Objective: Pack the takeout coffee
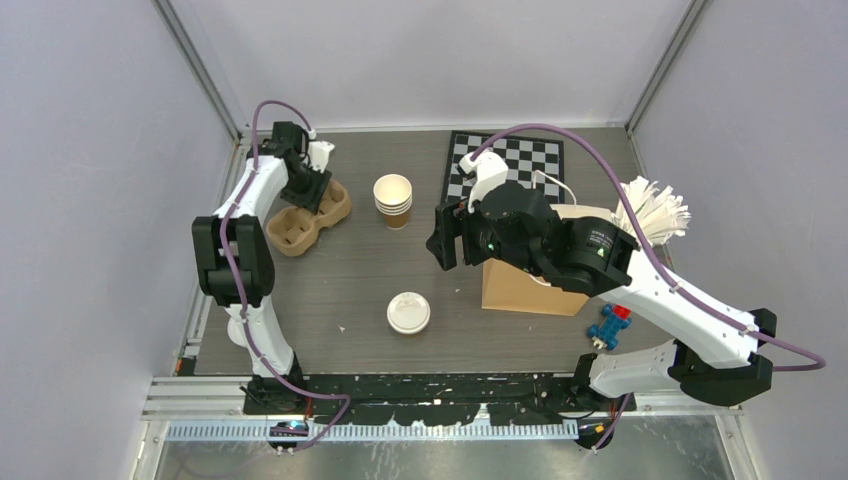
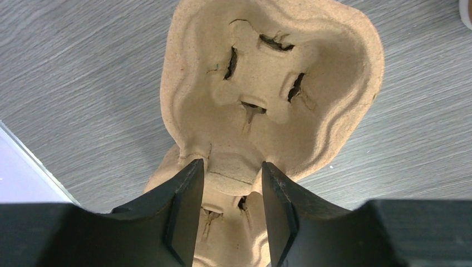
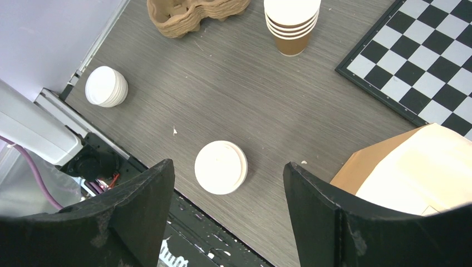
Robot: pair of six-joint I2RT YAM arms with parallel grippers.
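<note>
Found the left claw (image 2: 230, 167) half parted astride the middle ridge of the pulp cup tray (image 2: 267, 83), nothing clasped; could not judge contact. Saw that arm stretched far forward, wrist tipped straight down. Found the right claw (image 1: 447, 240) spread wide and empty, hung off a folded arm crossing above the paper bag (image 1: 520, 288). Spotted the takeout coffee (image 3: 221, 167) below and ahead of it, well apart, with only the white lid showing.
</note>
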